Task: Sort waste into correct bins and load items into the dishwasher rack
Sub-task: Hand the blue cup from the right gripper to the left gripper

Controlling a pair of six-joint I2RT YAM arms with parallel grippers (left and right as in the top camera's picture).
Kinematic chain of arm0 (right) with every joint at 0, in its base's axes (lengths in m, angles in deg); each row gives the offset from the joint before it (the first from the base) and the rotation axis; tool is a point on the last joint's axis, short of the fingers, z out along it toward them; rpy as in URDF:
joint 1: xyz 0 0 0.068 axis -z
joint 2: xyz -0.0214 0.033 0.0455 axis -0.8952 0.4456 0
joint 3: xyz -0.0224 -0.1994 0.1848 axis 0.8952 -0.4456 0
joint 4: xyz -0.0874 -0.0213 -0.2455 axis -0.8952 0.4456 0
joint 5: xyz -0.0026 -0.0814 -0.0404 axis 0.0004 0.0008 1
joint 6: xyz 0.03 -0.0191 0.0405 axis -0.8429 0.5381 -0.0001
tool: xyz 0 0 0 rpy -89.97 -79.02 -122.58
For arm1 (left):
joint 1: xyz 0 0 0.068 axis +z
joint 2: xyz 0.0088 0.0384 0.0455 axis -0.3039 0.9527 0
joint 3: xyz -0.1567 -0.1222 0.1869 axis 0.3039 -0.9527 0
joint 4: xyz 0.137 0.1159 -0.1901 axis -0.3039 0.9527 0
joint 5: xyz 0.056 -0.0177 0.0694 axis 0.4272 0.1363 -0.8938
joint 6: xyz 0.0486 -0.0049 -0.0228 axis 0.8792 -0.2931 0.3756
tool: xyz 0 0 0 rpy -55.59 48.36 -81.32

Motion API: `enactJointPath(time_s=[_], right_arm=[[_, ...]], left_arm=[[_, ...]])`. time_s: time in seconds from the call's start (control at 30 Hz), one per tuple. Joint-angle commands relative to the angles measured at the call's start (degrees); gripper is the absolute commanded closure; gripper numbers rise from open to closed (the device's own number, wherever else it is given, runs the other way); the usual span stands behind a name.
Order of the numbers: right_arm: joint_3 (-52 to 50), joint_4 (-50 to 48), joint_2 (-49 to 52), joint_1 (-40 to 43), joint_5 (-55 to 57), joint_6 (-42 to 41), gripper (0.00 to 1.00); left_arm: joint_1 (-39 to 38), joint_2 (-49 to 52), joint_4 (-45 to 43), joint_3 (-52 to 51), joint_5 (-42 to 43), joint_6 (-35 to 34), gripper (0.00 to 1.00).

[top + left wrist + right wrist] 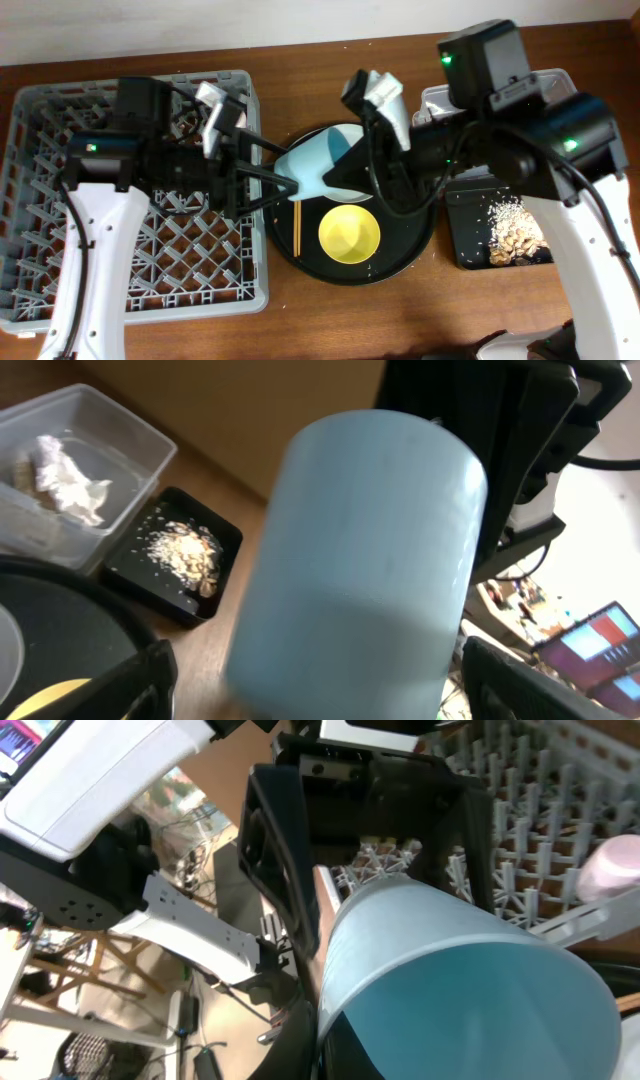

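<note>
Over the wooden table (pixel 400 320), right gripper (pixel 342 172) grasps blue cup (pixel 312 160); left gripper (pixel 290 170) spread wide.

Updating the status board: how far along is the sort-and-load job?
Done: napkin in tub, scraps in black bin, pink cup in rack. In hand: blue cup, held above the round tray. Remaining: white plate, yellow bowl, chopsticks.

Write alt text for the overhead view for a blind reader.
Over a round black tray, the left end effector and right end effector meet at a blue cup. A yellow bowl and chopsticks lie on the tray; a grey rack stands left.
</note>
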Motion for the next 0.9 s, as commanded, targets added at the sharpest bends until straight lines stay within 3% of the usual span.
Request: enactJointPath(time_s=[0.0,0.07,0.2,0.3,0.33,0.37,0.43,0.53,0.63,0.7,0.77,0.87], right_arm=[[-0.3,-0.4,1.4,-2.1,-2.2,1.5,0.96],[-0.3,-0.4,1.5,-2.1,-1.8,1.5,0.96],[-0.3,-2.6,1.5,-1.6,-0.5,1.5,0.96],[-0.3,-3.4,1.5,-1.6,1.4,1.5,0.66],[-0.3,-3.4,1.5,-1.5,5.2,1.4,0.51],[-0.3,-2.9,1.5,-0.9,9.2,1.0,0.43],[-0.3,-1.6,1.5,1.1,14.4,-0.2,0.39],[-0.3,2.0,1.5,8.2,22.0,-6.1,0.39],[-0.4,6.1,1.5,12.6,24.0,-6.3,0.36],[-1.2,7.4,1.5,13.0,30.2,-6.3,0.29],[-2.8,8.0,1.5,13.0,34.1,-6.3,0.27],[-6.3,7.5,1.5,13.0,34.1,-6.3,0.26]], left_arm=[[-2.1,-1.0,-1.9,-0.1,1.4,2.1,0.25],[-2.1,-1.0,-1.6,-0.1,1.4,2.1,0.34],[-2.1,-1.0,-0.7,-0.1,0.3,2.1,0.35],[-2.0,-1.0,-0.8,-0.1,-2.7,2.1,0.42],[-1.8,-1.0,-0.8,-0.1,-5.4,2.1,0.5],[-1.4,-1.0,-0.7,-0.1,-8.5,1.8,0.52],[-0.3,-1.0,-0.7,-0.1,-14.3,-1.2,0.52],[3.4,-1.0,-1.7,-0.1,-28.5,-9.6,0.58],[6.4,-0.9,-7.7,-0.1,-50.8,-27.4,0.61],[6.4,-0.6,-11.6,-0.2,-64.0,-36.3,0.57],[6.3,0.5,-14.4,-0.2,-72.3,-42.9,0.57],[6.3,3.4,-17.1,-0.2,-75.8,-45.5,0.57]])
